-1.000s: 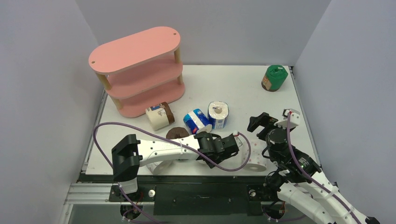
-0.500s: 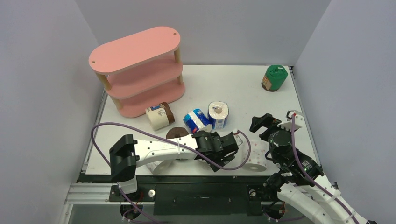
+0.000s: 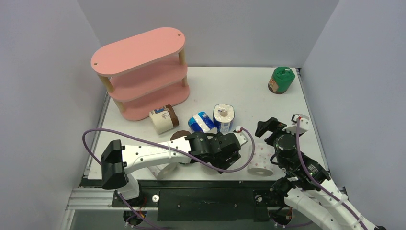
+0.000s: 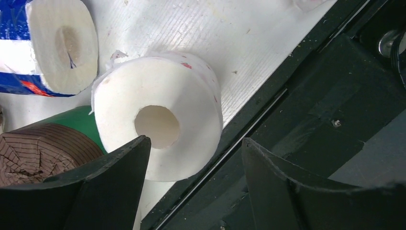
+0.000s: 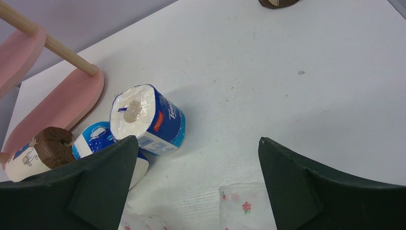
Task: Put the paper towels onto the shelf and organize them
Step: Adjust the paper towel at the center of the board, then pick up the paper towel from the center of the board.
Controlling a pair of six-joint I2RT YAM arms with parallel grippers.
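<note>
We see the left jaws spread open low over the bench's [image 3: 239, 91] near edge. A white pink-dotted roll [image 4: 158, 112] stands on end just ahead of them, its core hole facing the wrist camera. One finger [image 4: 110, 182] overlaps its lower edge and the other stands clear of it. Just beside this roll sit a green roll with a brown striped end [image 4: 43, 148] and a blue-and-white roll [image 4: 52, 48].

The right jaws gape wide above bare bench, holding nothing, with another pink-dotted roll [image 3: 261, 160] below them near the front edge. Ahead of them a blue-and-white roll on end [image 5: 148, 117] touches the one on its side.

A beige roll [image 3: 162, 120] rests just in front of the pink shelf's [image 3: 143, 72] bottom board at the bench's far left. A green roll [image 3: 280, 80] stands well apart in the far right corner.
</note>
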